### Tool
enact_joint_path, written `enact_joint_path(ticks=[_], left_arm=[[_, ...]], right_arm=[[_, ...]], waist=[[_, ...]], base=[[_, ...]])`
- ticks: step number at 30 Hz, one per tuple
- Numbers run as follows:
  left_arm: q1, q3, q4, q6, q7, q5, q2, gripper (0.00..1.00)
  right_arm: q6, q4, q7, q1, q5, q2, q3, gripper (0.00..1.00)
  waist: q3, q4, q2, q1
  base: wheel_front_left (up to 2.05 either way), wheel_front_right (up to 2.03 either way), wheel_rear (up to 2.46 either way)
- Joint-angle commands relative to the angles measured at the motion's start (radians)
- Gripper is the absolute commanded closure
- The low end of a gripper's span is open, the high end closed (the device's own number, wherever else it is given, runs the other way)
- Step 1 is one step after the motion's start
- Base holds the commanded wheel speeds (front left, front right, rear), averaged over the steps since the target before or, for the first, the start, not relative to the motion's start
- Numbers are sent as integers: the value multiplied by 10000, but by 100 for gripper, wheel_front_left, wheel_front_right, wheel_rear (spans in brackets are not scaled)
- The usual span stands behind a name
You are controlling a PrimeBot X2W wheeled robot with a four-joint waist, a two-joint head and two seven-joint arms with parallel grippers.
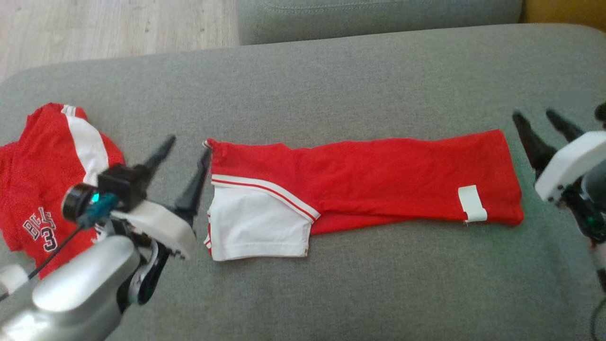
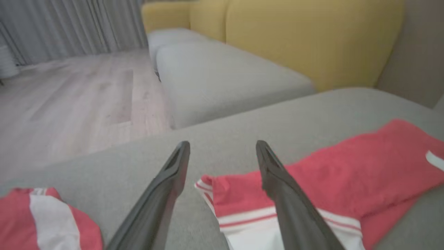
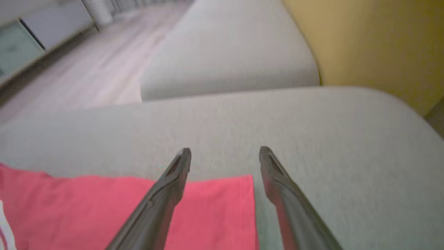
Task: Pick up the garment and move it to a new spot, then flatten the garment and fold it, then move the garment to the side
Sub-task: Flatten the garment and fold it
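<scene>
The red garment [image 1: 378, 180] lies flat in a long strip across the grey cushion [image 1: 331, 80]. The left gripper [image 1: 188, 147] is at its white-trimmed end, fingers spread wide and empty. The right gripper [image 1: 534, 114] is just off the other end, also wide, holding nothing. A second red jersey [image 1: 38, 180] lies crumpled at far left.

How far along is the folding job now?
Done: the garment lies flat on the sofa, seemingly folded into a long strip. In hand: nothing; the left gripper and right gripper are open at its ends. Left: probably another fold, then moving it aside.
</scene>
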Motion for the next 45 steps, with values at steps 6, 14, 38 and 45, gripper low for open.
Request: enact_joint_path(ticks=[6,14,38,45], left_arm=[[488,2402,-263,643,-1030,-52,-527,0],[2683,4752,-788,501,-1043,2037,-2009,0],[5028,7932,370,-2570,-1046,5924,-5106,0],[4750,8225,562,-3041,-1046,6324,-5305,0]], right_arm=[[67,-1691,-2074,123,-1107,1504,-1035,0],[67,-2455,-3780,1380,-3039,3712,-2057,0],[67,1786,-5024,1507,-4396,4180,-3713,0],[67,4223,-5213,123,-5030,4180,-5475,0]], waist=[[-360,-40,0,0],[-684,48,0,0],[-244,359,0,0],[246,546,0,0]], base=[[0,0,0],[0,0,0],[0,0,0],[0,0,0]])
